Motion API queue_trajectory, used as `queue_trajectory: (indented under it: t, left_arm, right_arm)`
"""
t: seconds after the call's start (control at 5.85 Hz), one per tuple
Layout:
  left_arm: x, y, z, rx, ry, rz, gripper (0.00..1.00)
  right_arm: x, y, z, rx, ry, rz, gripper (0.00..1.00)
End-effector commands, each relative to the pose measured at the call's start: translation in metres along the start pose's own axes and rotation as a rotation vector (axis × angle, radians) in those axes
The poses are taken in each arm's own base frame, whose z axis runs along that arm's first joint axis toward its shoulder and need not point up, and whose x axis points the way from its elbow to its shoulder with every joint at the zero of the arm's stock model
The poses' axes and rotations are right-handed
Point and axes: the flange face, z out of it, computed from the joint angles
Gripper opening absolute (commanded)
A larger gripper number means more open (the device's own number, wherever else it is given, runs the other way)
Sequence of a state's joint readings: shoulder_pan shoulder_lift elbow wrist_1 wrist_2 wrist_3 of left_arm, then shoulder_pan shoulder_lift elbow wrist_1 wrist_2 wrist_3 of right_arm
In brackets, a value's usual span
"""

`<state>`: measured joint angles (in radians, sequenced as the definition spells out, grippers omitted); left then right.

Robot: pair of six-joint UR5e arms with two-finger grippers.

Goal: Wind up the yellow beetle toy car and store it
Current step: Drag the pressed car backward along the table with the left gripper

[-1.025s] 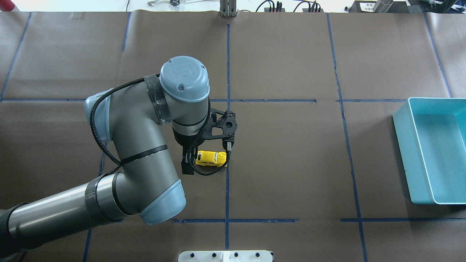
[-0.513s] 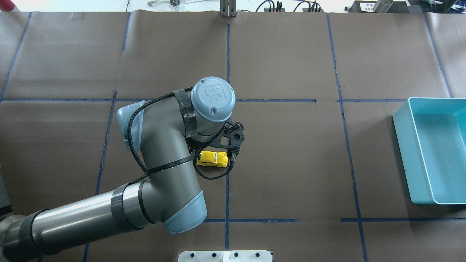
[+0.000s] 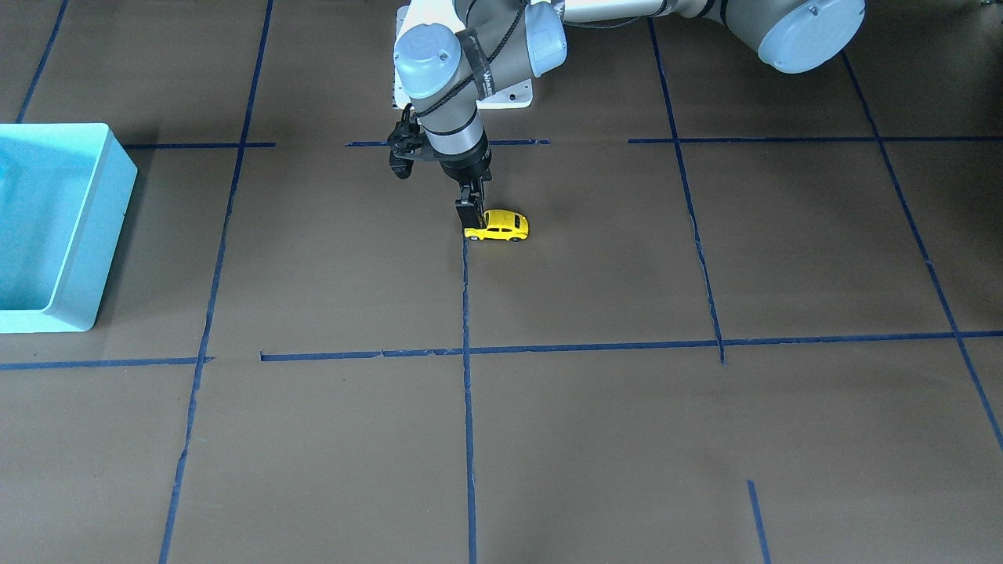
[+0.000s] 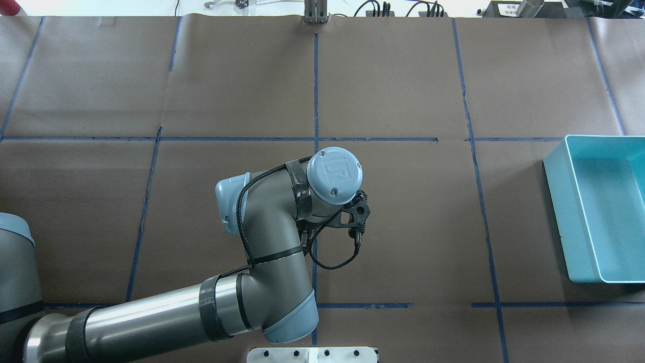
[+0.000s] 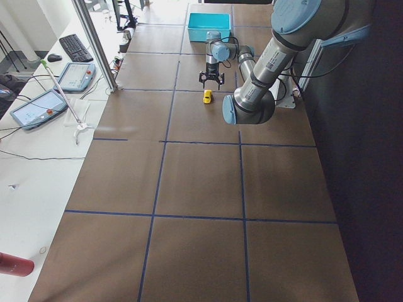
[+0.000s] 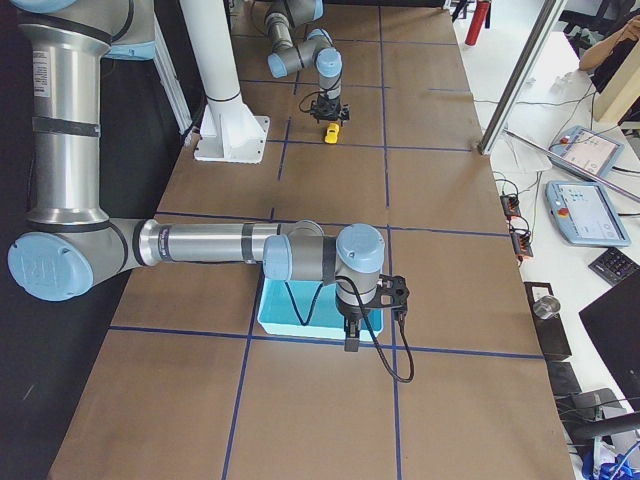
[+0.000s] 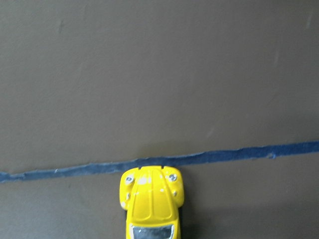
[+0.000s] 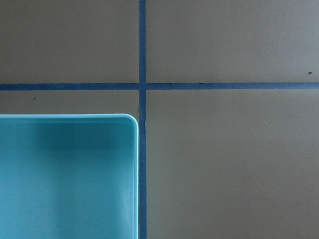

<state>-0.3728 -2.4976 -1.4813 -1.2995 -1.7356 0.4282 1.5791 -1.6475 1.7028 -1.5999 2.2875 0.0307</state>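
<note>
The yellow beetle toy car (image 3: pixel 497 226) stands on its wheels on the brown table, its front end at a blue tape line (image 7: pixel 224 155). My left gripper (image 3: pixel 470 218) points straight down at that front end, still a little above the car, and looks open. The left wrist view shows the car's hood (image 7: pixel 152 204) at the bottom edge. In the overhead view the left wrist (image 4: pixel 334 174) hides the car. My right gripper (image 6: pixel 352 338) hangs over a corner of the light blue bin (image 6: pixel 300 318). I cannot tell whether the right gripper is open.
The light blue bin (image 4: pixel 557 212) sits at the table's right end, far from the car, and it also shows in the front-facing view (image 3: pixel 110 227). Its inside looks empty in the right wrist view (image 8: pixel 70 179). The white robot base plate (image 4: pixel 312 354) is at the near edge. My left arm (image 4: pixel 151 317) spans the near left.
My left arm has swung right and come down. Its wrist now covers the car in the overhead view. The car has stayed in place by the tape line.
</note>
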Motion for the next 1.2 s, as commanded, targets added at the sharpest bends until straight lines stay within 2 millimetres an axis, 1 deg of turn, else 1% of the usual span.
queue_trajectory:
  t: [0.0,0.34,0.51,0.68,0.85,1.03]
  left_arm:
    - [-0.005,-0.003,0.008,-0.005,-0.047,0.0,1.0]
    - [-0.009,-0.005,0.025,-0.006,-0.048,0.0,1.0]
    - [-0.01,-0.007,0.027,0.007,-0.049,0.0,1.0]
    - [-0.01,-0.008,0.026,0.014,-0.046,-0.001,0.94]
    - [-0.009,-0.009,0.026,0.026,-0.034,0.001,0.6]
    - [-0.009,-0.009,0.026,0.025,-0.035,0.004,0.34]
  right_arm:
    - [0.0,0.0,0.0,-0.001,0.0,0.0,1.0]
    - [0.0,0.0,0.0,-0.001,0.0,0.0,1.0]
    - [0.0,0.0,0.0,-0.001,0.0,0.0,1.0]
    - [0.0,0.0,0.001,-0.002,0.0,0.001,1.0]
    - [0.0,0.0,0.001,-0.002,0.0,0.001,1.0]
    - [0.0,0.0,0.001,-0.002,0.0,0.001,1.0]
